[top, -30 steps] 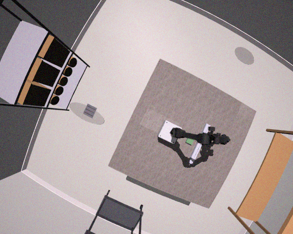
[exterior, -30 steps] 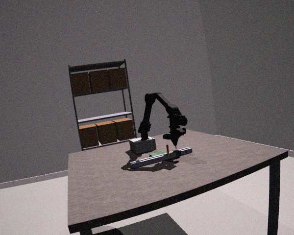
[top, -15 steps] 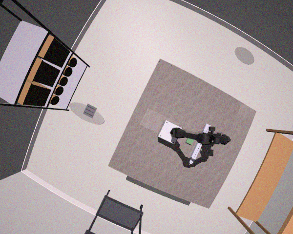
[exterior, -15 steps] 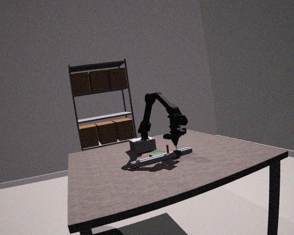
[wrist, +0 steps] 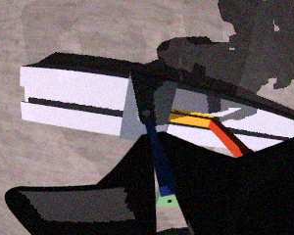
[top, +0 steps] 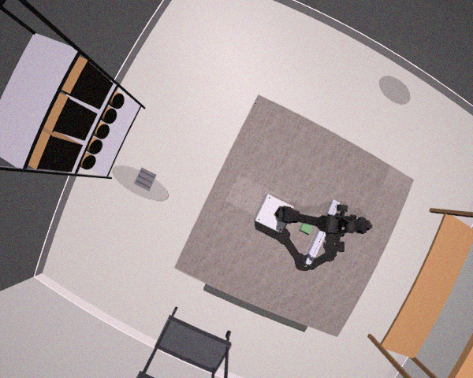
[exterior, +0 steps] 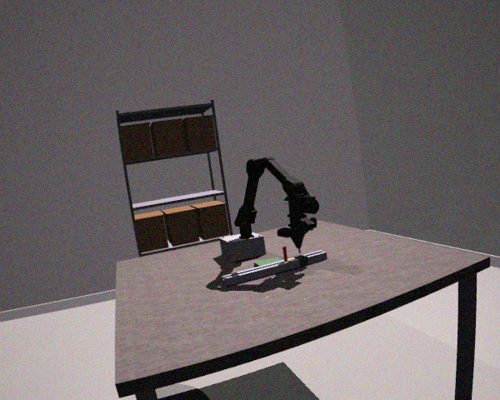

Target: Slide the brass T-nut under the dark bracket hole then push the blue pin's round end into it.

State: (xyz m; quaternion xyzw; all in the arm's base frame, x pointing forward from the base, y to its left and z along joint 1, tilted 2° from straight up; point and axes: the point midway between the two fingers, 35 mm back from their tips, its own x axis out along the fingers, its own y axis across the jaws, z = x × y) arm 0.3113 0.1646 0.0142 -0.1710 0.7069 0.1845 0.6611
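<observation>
Pin's at the bracket hole, keep that grip straight

Closest first: the gripper (top: 337, 224) (exterior: 299, 248) (wrist: 153, 140) has its jaws pinching the blue pin (exterior: 299, 252) (wrist: 159, 157). The pin's lower end is at the hole in the dark bracket (exterior: 302, 260) (wrist: 159, 105); can't tell how deep it sits, if it's in at all. I'd call this the pushing step, pretty late in the job.

The pin looks slim, stiff and light, probably smooth enough to slip or swivel if it catches. I'd keep hold of the upper shaft, square to the hole, and press gently. A sideways shove could jam it.

Next along, the brass T-nut (exterior: 286, 260) (wrist: 193, 118) pokes out from the bracket in the slot of the aluminum rail (top: 316, 246) (exterior: 258, 272) (wrist: 73, 83). Its orange handle (exterior: 284, 252) (wrist: 227, 139) sticks up, the obvious place to grab if it needs a nudge. Solid little piece, I'd guess, and slidey. Can't see if its hole lines up.

The green tray (top: 306, 227) (exterior: 267, 261) (wrist: 162, 200) is beside the rail, and a shelf unit (top: 131, 96) (exterior: 219, 172) stands way behind.
</observation>
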